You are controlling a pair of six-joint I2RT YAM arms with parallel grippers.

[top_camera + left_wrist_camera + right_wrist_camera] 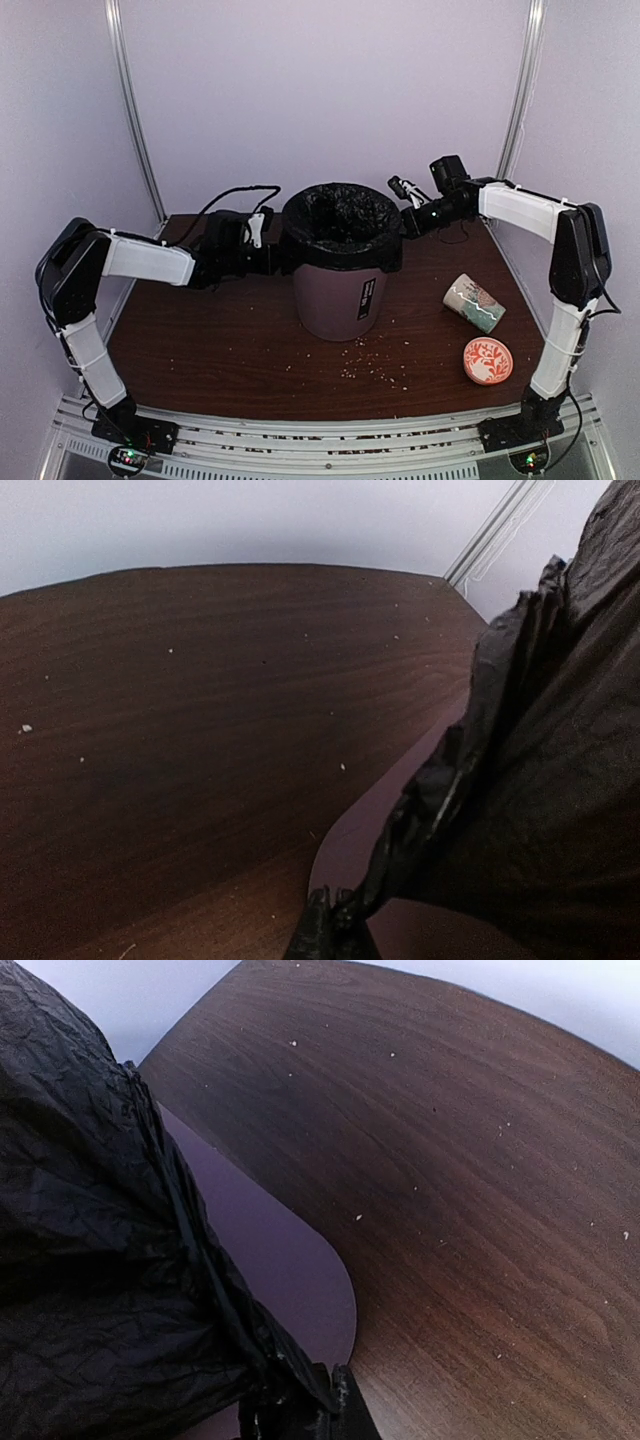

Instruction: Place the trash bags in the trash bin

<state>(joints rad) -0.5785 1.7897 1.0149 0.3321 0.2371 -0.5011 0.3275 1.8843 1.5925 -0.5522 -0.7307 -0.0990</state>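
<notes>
- Bag: 1 black film liner, seated in the mouth of the bin, its hem folded out over the bin's rim on all sides.
- Handling, judged: very light, limp and crinkled, and slippery on plastic. It is likely to tear if dragged hard across the rim and to slide back into the bin if let go.
- Hold points, judged: the turned-down hem just outside the rim, on opposite sides of the bin. A small bunched fold is to be pinched, not flat film.
- Left gripper: set against the bin's left rim, forearm nearly level. In its wrist view the film is drawn to a narrow neck at the jaws, so it is judged clamped on the hem. The fingers themselves are hardly seen.
- Right gripper: set against the bin's right rim, arm reaching in from the right. The hem is seen running into the dark fingers, and it too is judged clamped on the bag.
- Bin: upright, mid-table, between the 2 grippers.
- Cup: on its side, well to the bin's right.
</notes>
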